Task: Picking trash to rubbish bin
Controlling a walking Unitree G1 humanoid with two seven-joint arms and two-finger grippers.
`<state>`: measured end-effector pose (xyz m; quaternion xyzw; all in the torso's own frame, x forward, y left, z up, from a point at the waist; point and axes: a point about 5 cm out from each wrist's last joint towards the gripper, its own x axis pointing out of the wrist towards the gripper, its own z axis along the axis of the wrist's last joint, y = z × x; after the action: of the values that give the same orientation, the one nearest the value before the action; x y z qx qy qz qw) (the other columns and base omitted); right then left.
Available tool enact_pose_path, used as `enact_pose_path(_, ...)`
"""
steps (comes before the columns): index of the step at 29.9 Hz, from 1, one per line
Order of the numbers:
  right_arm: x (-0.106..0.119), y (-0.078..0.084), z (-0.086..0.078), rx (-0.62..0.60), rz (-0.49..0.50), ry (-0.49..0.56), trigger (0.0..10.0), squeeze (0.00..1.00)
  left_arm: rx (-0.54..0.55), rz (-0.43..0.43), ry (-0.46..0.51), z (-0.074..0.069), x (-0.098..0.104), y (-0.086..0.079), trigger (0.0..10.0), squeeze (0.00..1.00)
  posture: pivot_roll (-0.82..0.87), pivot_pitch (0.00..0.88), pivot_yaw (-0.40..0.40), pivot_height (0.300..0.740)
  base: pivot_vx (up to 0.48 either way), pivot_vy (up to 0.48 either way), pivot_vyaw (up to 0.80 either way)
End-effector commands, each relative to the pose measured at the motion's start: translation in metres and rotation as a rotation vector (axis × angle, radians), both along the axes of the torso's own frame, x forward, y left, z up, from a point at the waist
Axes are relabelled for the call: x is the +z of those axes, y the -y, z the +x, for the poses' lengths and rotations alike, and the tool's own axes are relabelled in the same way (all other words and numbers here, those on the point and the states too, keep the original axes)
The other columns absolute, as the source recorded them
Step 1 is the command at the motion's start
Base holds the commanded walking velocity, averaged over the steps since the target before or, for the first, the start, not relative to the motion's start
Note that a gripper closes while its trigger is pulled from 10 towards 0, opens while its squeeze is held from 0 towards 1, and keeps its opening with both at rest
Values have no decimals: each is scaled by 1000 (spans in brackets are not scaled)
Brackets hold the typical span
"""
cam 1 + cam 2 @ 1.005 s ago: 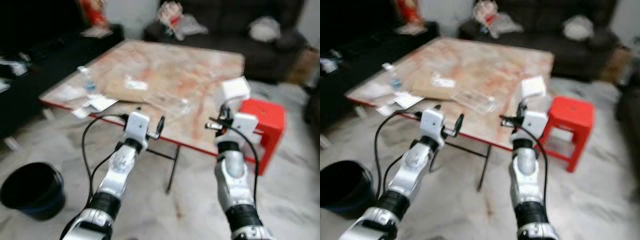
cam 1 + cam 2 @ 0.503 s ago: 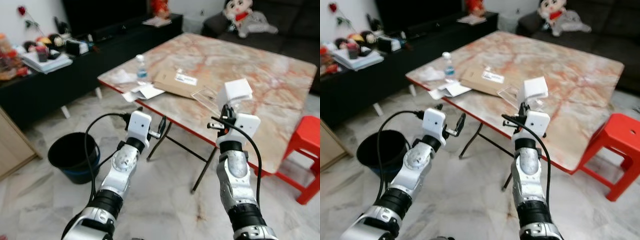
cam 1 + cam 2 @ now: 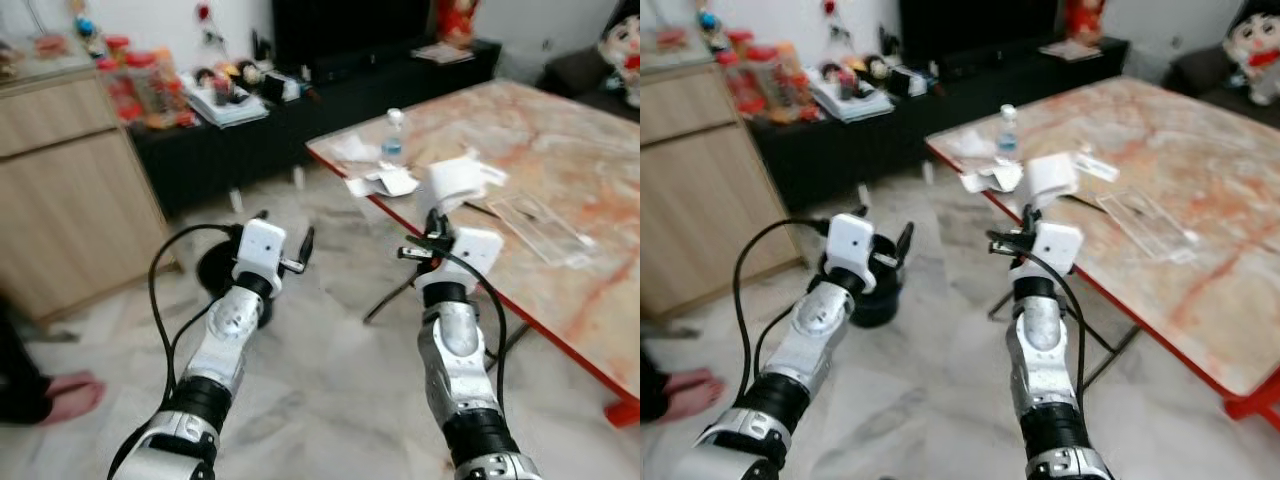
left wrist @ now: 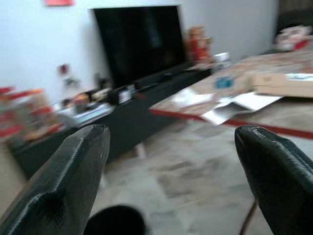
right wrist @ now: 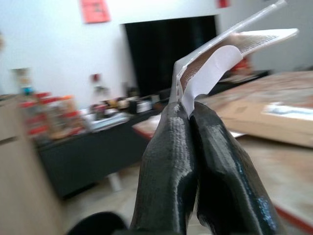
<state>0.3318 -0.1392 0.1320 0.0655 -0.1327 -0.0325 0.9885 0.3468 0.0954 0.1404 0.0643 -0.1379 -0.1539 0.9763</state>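
My right gripper [image 3: 434, 218] is shut on a white piece of packaging [image 3: 456, 180], held up in front of me; the right wrist view shows the folded white packaging [image 5: 230, 49] pinched between the black fingertips [image 5: 195, 132]. My left gripper [image 3: 285, 230] is raised beside it, open and with nothing in it, its fingers [image 4: 63, 186] wide apart. A black rubbish bin [image 3: 878, 298] stands on the floor just beyond the left gripper, partly hidden by it, and its rim [image 4: 115, 220] shows low between the fingers.
A marble table with a red edge [image 3: 560, 150] is on the right, carrying a water bottle [image 3: 395, 135], papers [image 3: 385, 182] and a clear plastic tray [image 3: 530, 215]. A wooden cabinet [image 3: 70, 200] stands left, a black TV bench [image 3: 330, 110] behind. A person's foot [image 3: 62, 395] rests at the lower left.
The camera has swung left: the table slid to the right and the cabinet came into view. Both arms keep their pose, and the right gripper still holds the packaging.
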Motion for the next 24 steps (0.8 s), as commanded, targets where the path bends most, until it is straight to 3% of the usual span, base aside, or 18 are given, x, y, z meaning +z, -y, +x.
enact_pose_path(1,1,0,0,3,2,-2,10000,0,-10,8,-17,0,-2,2,10000,0,114,0,18,740,0,0,800)
enact_pose_path(8,-1,0,-1,12,0,-8,10000,0,2,13,-49,2,-8,-9,10000,0,112,0,15,740,0,0,800)
enact_pose_path(11,-6,0,-2,29,2,-34,10000,0,37,11,-102,4,-17,-21,10000,0,111,0,13,740,0,0,785)
enact_pose_path(13,-14,-1,-1,64,2,-84,10000,0,45,1,-190,4,-30,-28,10000,0,112,0,11,740,0,0,0)
enact_pose_path(16,-23,1,-2,91,-32,-124,10000,0,66,3,-249,3,-41,-36,10000,0,111,0,11,740,0,0,0)
enact_pose_path(20,-46,16,-5,76,-55,-247,10000,0,84,65,-320,-3,-59,-47,10000,0,113,0,5,740,0,0,0)
enact_pose_path(24,-80,40,-16,66,-120,-423,10000,0,115,123,-464,-14,-88,-62,10000,0,112,0,2,740,0,0,0)
